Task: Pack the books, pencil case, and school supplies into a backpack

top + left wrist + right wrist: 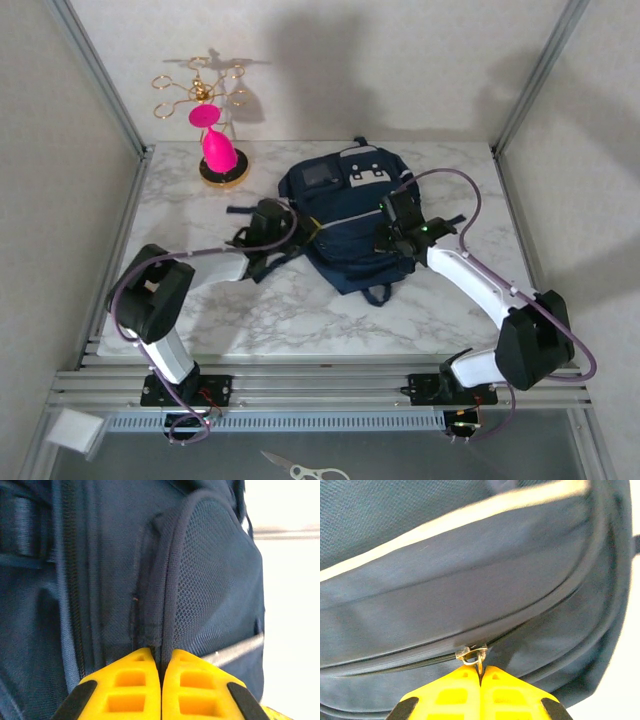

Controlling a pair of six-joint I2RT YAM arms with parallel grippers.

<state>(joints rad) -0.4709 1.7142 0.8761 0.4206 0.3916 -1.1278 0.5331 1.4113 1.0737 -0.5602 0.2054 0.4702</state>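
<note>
Right claw (481, 672) is pinching the zipper pull (475, 655) while left claw (161, 657) is clamping the side-pocket seam (167, 580), prob bracing the backpack (345, 215) that's lying mid-desk (300, 320) so the zip's moving w/o the bag sliding.

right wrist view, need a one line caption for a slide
Right claw pinching the metal zipper pull of the navy backpack, below its white trim stripe.
</note>
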